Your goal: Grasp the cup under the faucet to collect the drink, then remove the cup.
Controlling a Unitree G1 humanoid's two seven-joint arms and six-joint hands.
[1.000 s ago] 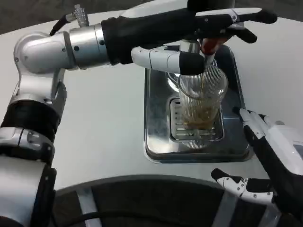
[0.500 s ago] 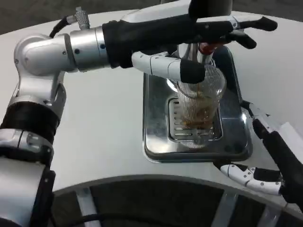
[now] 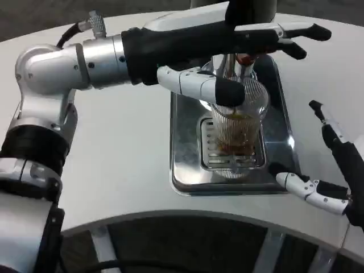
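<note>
The left hand [image 3: 250, 35] reaches across the tap, perhaps pressing its handle. The cup [image 3: 238, 122], partly filled, stands on the drip tray [image 3: 187, 165]; removing remains. The right hand [image 3: 330, 165] waits, fingers spread.

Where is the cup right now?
In the head view the ribbed clear cup stands centre-right on the metal drip tray, under the faucet, below the left hand.

One clear ribbed plastic cup [image 3: 238, 128] holding brown drink, one shiny steel drip tray [image 3: 187, 165] with one slotted grate [image 3: 211, 149], one chrome faucet [image 3: 230, 65], and two white-and-black robot hands [image 3: 250, 40] [image 3: 330, 170].
</note>
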